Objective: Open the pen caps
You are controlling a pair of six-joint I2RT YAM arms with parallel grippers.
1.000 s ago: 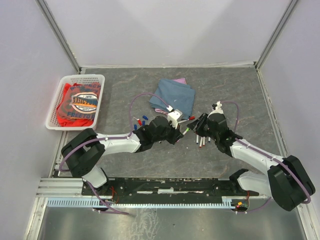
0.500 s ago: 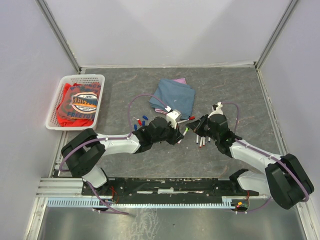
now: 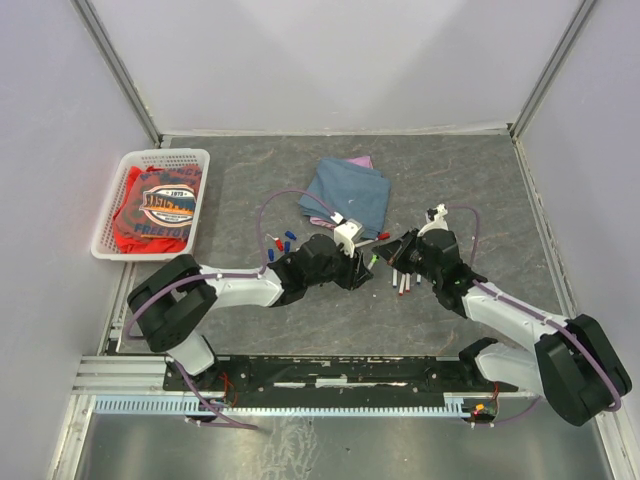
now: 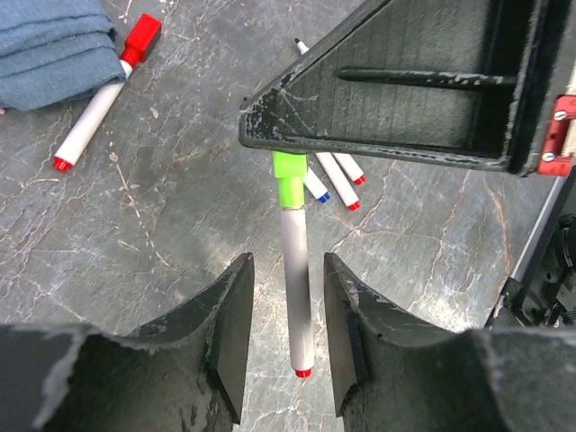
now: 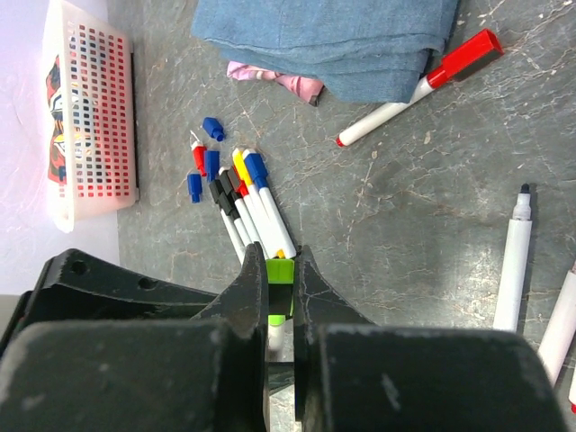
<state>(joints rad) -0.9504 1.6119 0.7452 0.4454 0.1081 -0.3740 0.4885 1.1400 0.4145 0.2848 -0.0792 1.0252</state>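
Over the middle of the counter [image 3: 250, 170], the right gripper [image 5: 281, 266] has its jaws pinched on the green pen cap [image 5: 279, 272]. The left gripper [image 4: 290, 310] straddles the white barrel [image 4: 295, 270], slim gaps showing. Best clamp that barrel firmly, then pull straight along the pen's axis.

White pen [image 4: 297, 297] sits between the left gripper's [image 4: 288, 270] parted fingers, with a gap on each side. Above it, the right gripper [image 4: 297, 135] clamps its green cap [image 4: 290, 177].
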